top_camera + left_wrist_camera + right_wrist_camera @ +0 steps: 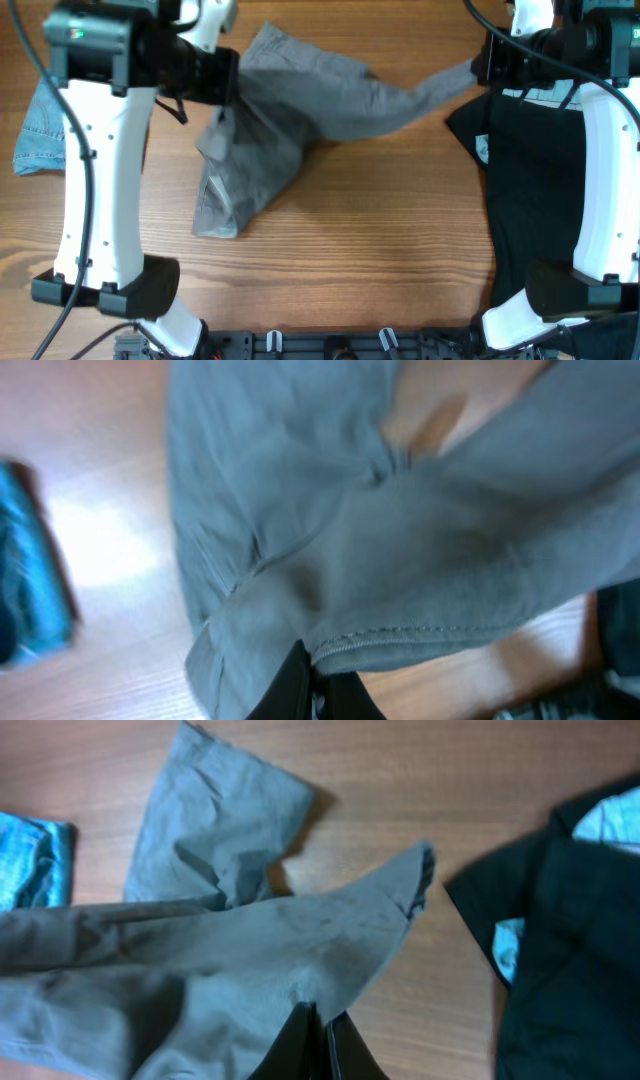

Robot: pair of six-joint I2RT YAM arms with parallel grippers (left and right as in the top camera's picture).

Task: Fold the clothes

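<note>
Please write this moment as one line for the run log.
phase: spreading out | left gripper: shut on pants | right gripper: shut on pants | pants: stretched between both, not folded yet

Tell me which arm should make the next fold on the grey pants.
Right, probably: the right gripper holds the leg end of the pants, stretched away from the bunched bulk, and could carry it over. The left gripper grips the bulk and looks better as an anchor.

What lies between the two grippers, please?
The grey pants span from the left gripper to the right gripper, seen in the overhead view.
</note>
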